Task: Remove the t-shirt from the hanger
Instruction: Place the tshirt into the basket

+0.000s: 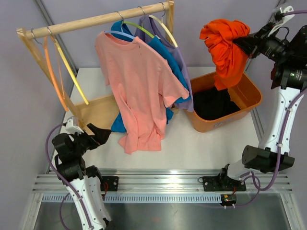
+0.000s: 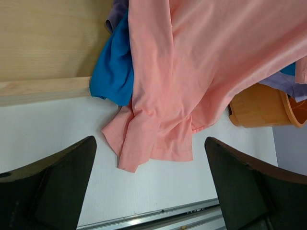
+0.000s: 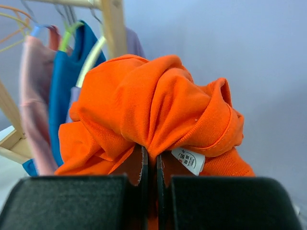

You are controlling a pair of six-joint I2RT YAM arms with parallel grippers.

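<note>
Clamped in right gripper (image 3: 149, 165): orange t-shirt (image 3: 158, 100) above bin (image 1: 216, 125), desk's (image 1: 206, 143) right edge. Risks draping over rim (image 1: 254, 88) on release. Left gripper (image 2: 149, 158) wide, empty.

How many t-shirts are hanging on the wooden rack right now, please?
3: a pink t-shirt in front, a blue t-shirt behind it, and a purple t-shirt at the back, nearest the orange bin. Others may be hidden behind them.

The top camera looks down from behind the arm bases (image 1: 109, 183) over the whole tabletop (image 1: 201, 143). The left wrist camera, low at the near-left corner, shares the hem of the pink shirt (image 2: 158, 143). The right wrist's, pressed close, probably faces the rack (image 3: 112, 28).
</note>
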